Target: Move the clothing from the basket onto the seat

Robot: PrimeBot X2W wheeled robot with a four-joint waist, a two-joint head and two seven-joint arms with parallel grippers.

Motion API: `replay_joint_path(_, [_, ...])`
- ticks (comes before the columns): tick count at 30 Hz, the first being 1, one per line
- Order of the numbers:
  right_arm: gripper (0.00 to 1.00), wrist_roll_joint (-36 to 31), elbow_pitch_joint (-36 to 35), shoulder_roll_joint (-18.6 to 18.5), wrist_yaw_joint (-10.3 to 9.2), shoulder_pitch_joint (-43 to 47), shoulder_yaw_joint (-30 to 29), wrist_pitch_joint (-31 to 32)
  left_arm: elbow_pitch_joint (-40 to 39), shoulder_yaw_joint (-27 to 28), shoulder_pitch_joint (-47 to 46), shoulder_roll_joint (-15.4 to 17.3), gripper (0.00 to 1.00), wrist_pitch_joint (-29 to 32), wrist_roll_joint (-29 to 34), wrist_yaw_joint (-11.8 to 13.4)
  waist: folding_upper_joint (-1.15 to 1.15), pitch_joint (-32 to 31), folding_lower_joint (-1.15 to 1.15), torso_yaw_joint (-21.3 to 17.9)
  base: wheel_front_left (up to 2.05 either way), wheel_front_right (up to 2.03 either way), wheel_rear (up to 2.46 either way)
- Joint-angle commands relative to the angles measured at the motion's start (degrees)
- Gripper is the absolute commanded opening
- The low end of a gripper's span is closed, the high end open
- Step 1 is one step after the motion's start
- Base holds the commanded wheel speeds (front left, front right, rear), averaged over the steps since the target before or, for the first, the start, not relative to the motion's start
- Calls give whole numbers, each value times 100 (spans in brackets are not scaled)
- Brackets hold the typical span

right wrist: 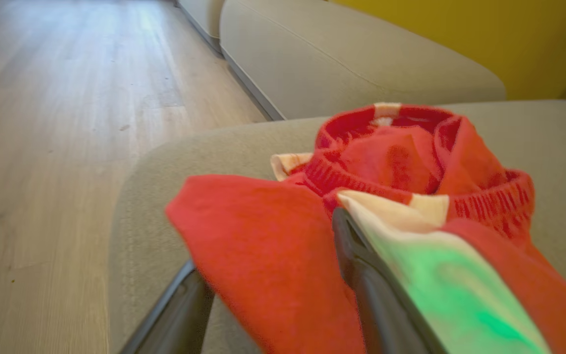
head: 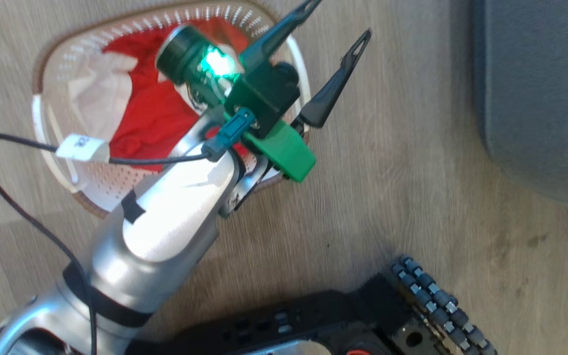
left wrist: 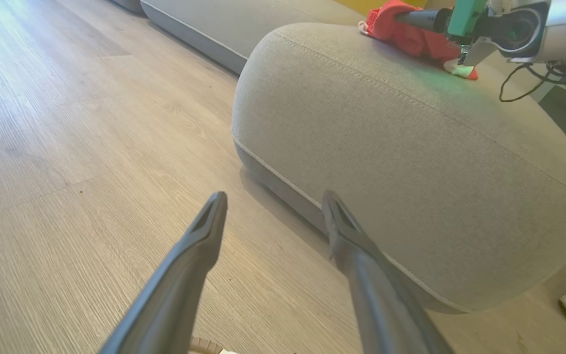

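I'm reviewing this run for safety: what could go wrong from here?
1. The red garment on the seat drapes over the right gripper, whose jaws stand open; pulling back might drag it off.
2. The left gripper, jaws open, hangs at the basket rim with clothing inside; reaching down might knock the basket.

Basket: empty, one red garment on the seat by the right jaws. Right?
No: the basket holds red and white clothing, per the head view. One red garment does lie on the seat by the right jaws.
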Motion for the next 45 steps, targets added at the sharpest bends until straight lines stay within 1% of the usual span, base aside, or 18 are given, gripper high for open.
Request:
replay_joint_path(1, [100, 1, -321, -51, -1, 504, 266, -50, -117, 108, 218, 13, 100, -91, -54, 42, 0, -402, 0, -99, 0, 0, 0])
replay_joint_path(3, [100, 62, -587, 43, -1, 829, 543, -61, -23, 137, 328, 2, 100, -158, -131, 60, 0, -723, 0, -119, 0, 0, 0])
replay_joint_path(4, [100, 62, -587, 43, -1, 829, 543, -61, -23, 137, 328, 2, 100, -158, -131, 60, 0, -723, 0, -119, 0, 0, 0])
replay_joint_path(5, [100, 83, -753, 61, -1, 1009, 649, -63, 30, 155, 395, -4, 100, -189, -178, 70, 0, -891, 0, -120, 0, 0, 0])
replay_joint_path(8, [100, 228, -1373, 144, -1, 1628, 833, -66, 191, 223, 644, -12, 100, -291, -316, 106, 0, -1431, 0, -78, 0, 0, 0])
replay_joint_path(9, [100, 290, -1814, 224, -1, 2080, 839, -67, 276, 315, 879, -34, 100, -351, -456, 155, 0, -1798, 0, -35, 0, 0, 0])
replay_joint_path(11, [100, 326, -2241, 347, -1, 2546, 857, -67, 356, 405, 1134, -33, 100, -392, -585, 189, 0, -2154, 0, 30, 0, 0, 0])
replay_joint_path(15, [100, 108, -2979, 553, -1, 3428, 961, -68, 495, 690, 1663, 60, 100, -441, -745, 330, 0, -2772, 0, 175, 0, 0, 0])
replay_joint_path(19, [100, -173, -3607, 794, -1, 4232, 775, -68, 398, 1242, 2204, 115, 100, -452, -815, 540, 0, -3248, 0, 434, 0, 0, 0])
replay_joint_path(23, [100, -561, -4084, 1155, -1, 5014, 773, -68, 390, 1887, 2798, 165, 100, -454, -796, 614, 0, -3649, 0, 714, 0, 0, 0])
replay_joint_path(27, [100, -829, -4320, 1627, -1, 5600, 858, -68, 509, 2464, 3297, 128, 100, -454, -730, 568, 0, -3975, 0, 899, 0, 0, 0])
replay_joint_path(31, [100, -1155, -4273, 2011, -1, 6084, 1065, -68, 640, 2945, 3709, 16, 100, -455, -580, 456, 0, -4282, 0, 1036, 0, 0, 0])
replay_joint_path(33, [100, -1204, -4249, 2199, -1, 6267, 1093, -68, 684, 3186, 3887, -56, 100, -455, -509, 409, 0, -4419, 0, 1072, 0, 0, 0])
replay_joint_path(38, [100, -1428, -4179, 2410, -1, 6591, 1259, -69, 680, 3686, 4265, -223, 100, -455, -300, 276, 0, -4634, 0, 1084, 0, 0, 0])
replay_joint_path(45, [100, -1599, -4090, 2502, -1, 6730, 1226, -69, 586, 4097, 4508, -381, 100, -455, -36, 71, 0, -4798, 0, 1062, 0, 0, 0])
